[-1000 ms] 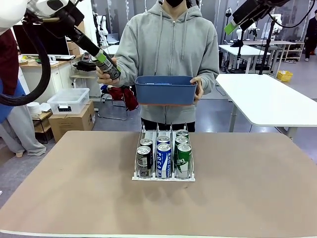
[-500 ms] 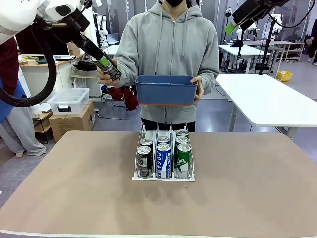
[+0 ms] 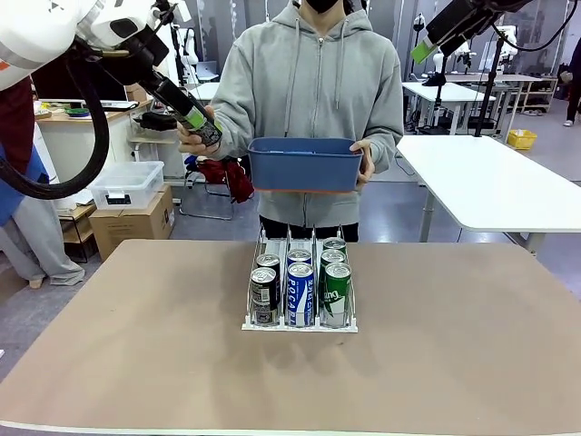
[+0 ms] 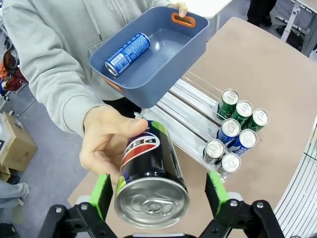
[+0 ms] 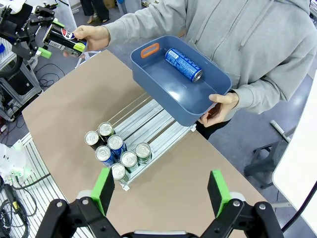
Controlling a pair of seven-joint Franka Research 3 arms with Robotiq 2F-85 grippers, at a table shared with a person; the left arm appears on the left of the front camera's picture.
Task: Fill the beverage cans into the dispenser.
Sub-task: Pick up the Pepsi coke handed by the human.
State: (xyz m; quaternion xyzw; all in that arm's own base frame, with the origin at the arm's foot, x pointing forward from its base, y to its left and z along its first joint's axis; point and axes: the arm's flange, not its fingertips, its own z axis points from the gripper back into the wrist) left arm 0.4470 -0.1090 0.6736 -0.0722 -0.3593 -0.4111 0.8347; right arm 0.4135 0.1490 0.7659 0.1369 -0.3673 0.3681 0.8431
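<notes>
Found a person standing at the far side of the table [image 3: 136,354], one hand [image 3: 363,165] holding a blue bin [image 3: 304,173] at chest height, above and behind the dispenser [image 3: 300,328]. Saw the other hand [image 4: 106,144] offering a black-and-silver can [image 4: 148,168], silver top toward the left gripper [image 4: 158,194]. Found that claw raised at the far left, jaws wide, green pads flanking the can with a gap on each side, not gripping it. Found the right gripper [image 5: 161,192] high over the table, jaws wide and empty. Counted seven cans [image 3: 300,295] upright in the dispenser near the table's middle, seen from the front: two black-and-silver in the left lane, two blue-and-white in the middle, three green on the right. Saw one blue-and-white can [image 5: 183,64] lying on its side in the bin.
</notes>
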